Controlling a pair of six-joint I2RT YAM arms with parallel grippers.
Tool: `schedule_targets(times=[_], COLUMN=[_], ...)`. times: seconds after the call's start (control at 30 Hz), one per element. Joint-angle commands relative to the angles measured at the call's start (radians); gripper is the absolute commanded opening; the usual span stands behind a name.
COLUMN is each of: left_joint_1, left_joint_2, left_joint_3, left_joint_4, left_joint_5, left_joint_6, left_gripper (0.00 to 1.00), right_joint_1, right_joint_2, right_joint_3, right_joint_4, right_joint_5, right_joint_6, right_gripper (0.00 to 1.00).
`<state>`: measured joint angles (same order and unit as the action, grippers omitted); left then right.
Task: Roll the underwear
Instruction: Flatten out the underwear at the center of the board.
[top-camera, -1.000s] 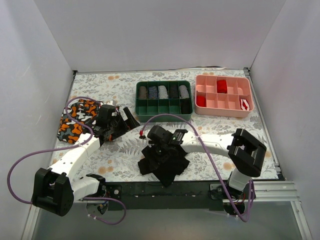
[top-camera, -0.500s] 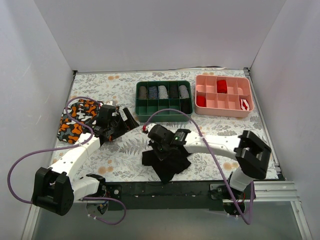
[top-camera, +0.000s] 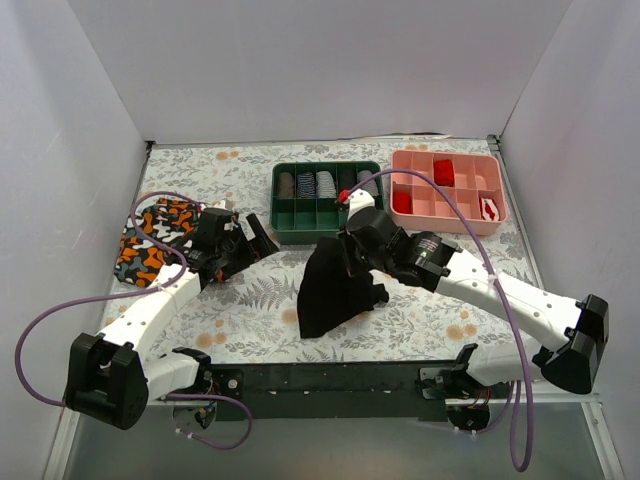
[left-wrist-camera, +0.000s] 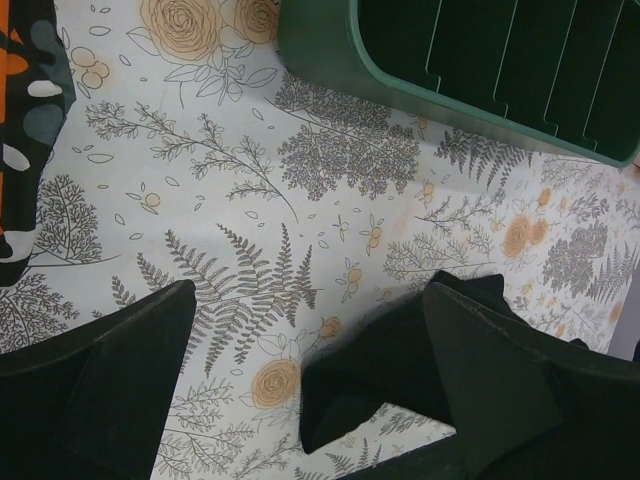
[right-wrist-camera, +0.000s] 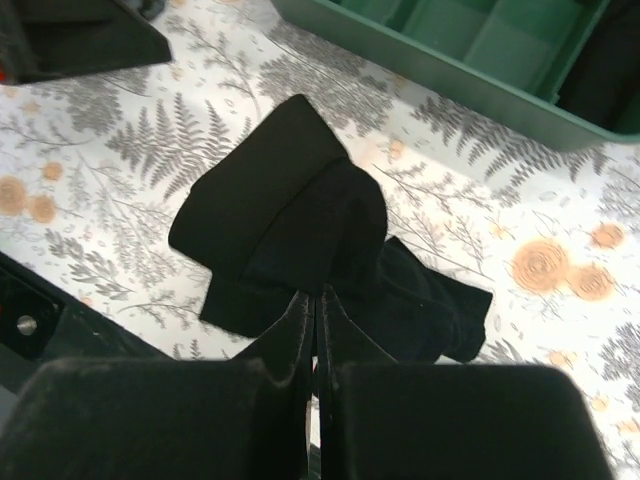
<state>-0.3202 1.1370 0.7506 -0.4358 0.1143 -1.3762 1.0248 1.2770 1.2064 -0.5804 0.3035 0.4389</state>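
The black underwear (top-camera: 335, 290) hangs bunched from my right gripper (top-camera: 352, 245), which is shut on its upper edge, just in front of the green tray. Its lower part drapes down to the floral table. In the right wrist view the shut jaws (right-wrist-camera: 317, 295) pinch the fabric and the underwear (right-wrist-camera: 280, 210) droops in folds below them. My left gripper (top-camera: 255, 240) stands open to the left of the garment, holding nothing. In the left wrist view a corner of the underwear (left-wrist-camera: 400, 370) lies beside the right finger of my left gripper (left-wrist-camera: 310, 295).
A green divided tray (top-camera: 320, 233) with rolled garments stands at the back middle, and a pink tray (top-camera: 447, 222) to its right. Camouflage-patterned underwear (top-camera: 150, 245) lies at the left wall. The green tray's corner (left-wrist-camera: 330, 50) sits close ahead of my left gripper.
My right gripper closed on the underwear near the front edge, then lifted it and carried it back toward the green tray. The left arm has not moved.
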Motion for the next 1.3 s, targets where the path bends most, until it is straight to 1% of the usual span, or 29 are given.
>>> schedule_targets(times=[0.0, 0.07, 0.2, 0.33, 0.4, 0.47, 0.5, 0.53, 0.57, 0.6, 0.7, 0.73, 0.77, 0.83, 1.0, 1.1, 1.17, 1.27], left_joint_1=[-0.003, -0.003, -0.003, -0.003, -0.003, -0.003, -0.003, -0.003, -0.003, -0.003, -0.003, -0.003, -0.003, -0.003, -0.003, -0.003, -0.003, -0.003], left_joint_2=[-0.023, -0.029, -0.033, -0.023, -0.014, -0.010, -0.006, -0.005, -0.002, 0.000, -0.008, -0.011, -0.017, -0.023, -0.040, -0.051, -0.056, -0.066], left_joint_3=[0.030, 0.030, 0.033, 0.038, 0.039, 0.042, 0.044, 0.047, 0.049, 0.052, 0.064, 0.064, 0.066, 0.070, 0.072, 0.067, 0.070, 0.070], left_joint_4=[0.003, 0.005, 0.005, 0.012, 0.017, 0.025, 0.025, 0.026, 0.026, 0.025, 0.005, 0.000, -0.009, -0.023, -0.072, -0.084, -0.098, -0.100], left_joint_5=[0.016, 0.025, 0.033, 0.048, 0.056, 0.062, 0.062, 0.062, 0.059, 0.055, 0.024, 0.018, 0.009, -0.024, -0.087, -0.102, -0.154, -0.171], left_joint_6=[0.006, 0.008, 0.008, 0.006, 0.006, 0.006, 0.006, 0.005, 0.005, 0.005, -0.001, -0.004, -0.006, -0.011, -0.035, -0.050, -0.061, -0.070], left_gripper=[0.98, 0.98, 0.98, 0.98, 0.98, 0.98, 0.98, 0.98, 0.98, 0.98, 0.98, 0.98, 0.98, 0.98, 0.98, 0.98, 0.98, 0.98], right_joint_1=[-0.025, -0.054, -0.127, -0.146, -0.147, -0.146, -0.146, -0.146, -0.140, -0.135, -0.089, -0.072, -0.037, -0.005, 0.057, 0.077, 0.096, 0.118], right_joint_2=[-0.045, -0.070, -0.129, -0.183, -0.180, -0.156, -0.153, -0.143, -0.139, -0.134, -0.076, -0.033, -0.010, 0.062, 0.201, 0.228, 0.231, 0.232], right_joint_3=[0.038, 0.062, 0.102, 0.151, 0.174, 0.176, 0.142, 0.121, 0.096, 0.041, -0.020, -0.053, -0.063, -0.068, -0.010, 0.047, 0.100, 0.151], right_joint_4=[-0.102, -0.159, -0.213, -0.263, -0.280, -0.288, -0.251, -0.230, -0.201, -0.143, -0.070, -0.012, 0.014, 0.065, 0.077, 0.070, 0.067, 0.051], right_joint_5=[0.083, 0.121, 0.166, 0.209, 0.181, 0.119, 0.044, 0.007, -0.029, -0.096, -0.191, -0.205, -0.220, -0.245, -0.248, -0.241, -0.239, -0.230], right_joint_6=[0.038, 0.067, 0.078, 0.061, 0.041, 0.056, 0.064, 0.072, 0.081, 0.090, 0.122, 0.138, 0.145, 0.158, 0.161, 0.138, 0.123, 0.106], right_gripper=[0.01, 0.01, 0.01, 0.01, 0.01, 0.01, 0.01, 0.01, 0.01, 0.01, 0.01, 0.01, 0.01, 0.01, 0.01, 0.01, 0.01, 0.01])
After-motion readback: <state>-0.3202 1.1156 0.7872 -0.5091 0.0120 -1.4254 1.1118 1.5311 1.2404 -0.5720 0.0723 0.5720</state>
